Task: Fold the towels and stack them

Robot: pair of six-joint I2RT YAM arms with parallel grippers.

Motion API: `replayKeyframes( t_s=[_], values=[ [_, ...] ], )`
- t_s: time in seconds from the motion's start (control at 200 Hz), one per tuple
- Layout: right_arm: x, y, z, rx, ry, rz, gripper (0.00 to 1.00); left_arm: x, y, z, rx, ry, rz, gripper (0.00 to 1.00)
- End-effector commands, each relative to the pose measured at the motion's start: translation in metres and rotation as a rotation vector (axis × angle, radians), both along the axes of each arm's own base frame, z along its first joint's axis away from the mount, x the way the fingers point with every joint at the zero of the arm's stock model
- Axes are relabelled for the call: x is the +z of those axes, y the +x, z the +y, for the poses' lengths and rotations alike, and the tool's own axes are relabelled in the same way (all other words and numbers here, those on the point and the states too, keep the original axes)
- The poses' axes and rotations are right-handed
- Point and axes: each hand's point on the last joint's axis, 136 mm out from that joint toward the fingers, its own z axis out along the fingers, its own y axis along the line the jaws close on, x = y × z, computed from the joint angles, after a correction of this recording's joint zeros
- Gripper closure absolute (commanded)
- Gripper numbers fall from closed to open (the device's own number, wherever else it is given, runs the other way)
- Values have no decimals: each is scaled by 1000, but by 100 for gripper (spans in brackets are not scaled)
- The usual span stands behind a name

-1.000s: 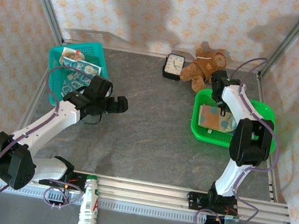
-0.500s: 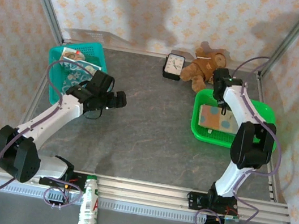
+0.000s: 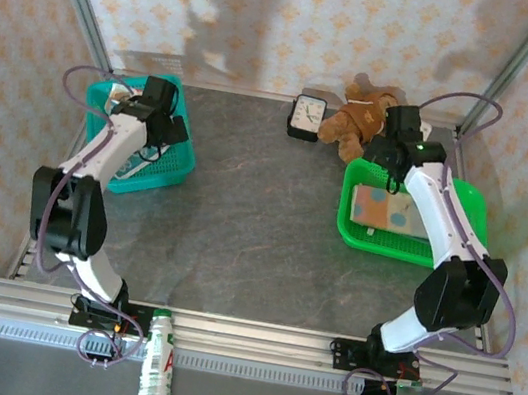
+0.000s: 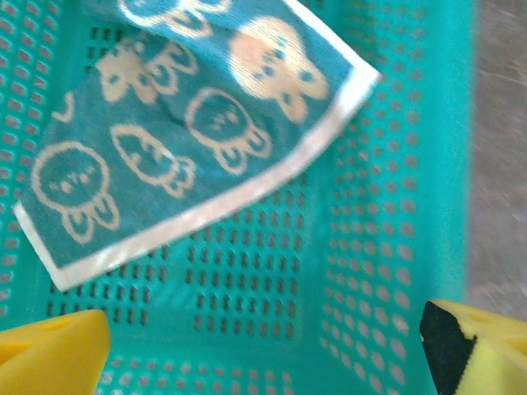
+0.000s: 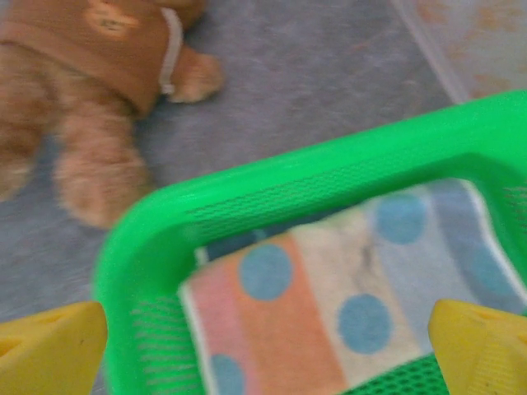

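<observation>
1 bunny towel (image 4: 189, 123), 1 dotted towel (image 5: 329, 288)

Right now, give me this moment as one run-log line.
left jaws: open, over bunny towel in teal basket | right jaws: open, over dotted towel in green tray | held: nothing

Left towel (image 4: 189, 123) in basket (image 4: 387, 206); right towel (image 5: 329, 280) in tray (image 5: 247, 185).

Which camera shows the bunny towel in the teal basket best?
The left wrist view: the bunny towel lies close up, prints clear. From the top view it is a small patch partly behind the left arm.
</observation>
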Motion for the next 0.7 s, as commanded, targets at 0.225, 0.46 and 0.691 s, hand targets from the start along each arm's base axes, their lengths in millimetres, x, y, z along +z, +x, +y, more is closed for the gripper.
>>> replayKeyframes(
  t_s=[0.225, 0.46, 0.691],
  values=[
    [3, 9, 72, 179, 195, -51, 1, -47, 52, 51, 133, 37, 90, 5],
    [7, 2, 75, 175, 210, -75, 1, -91, 76, 62, 168, 15, 173, 4],
    [19, -1, 75, 173, 204, -112, 1, -115, 79, 61, 169, -86, 173, 51]
  ],
)
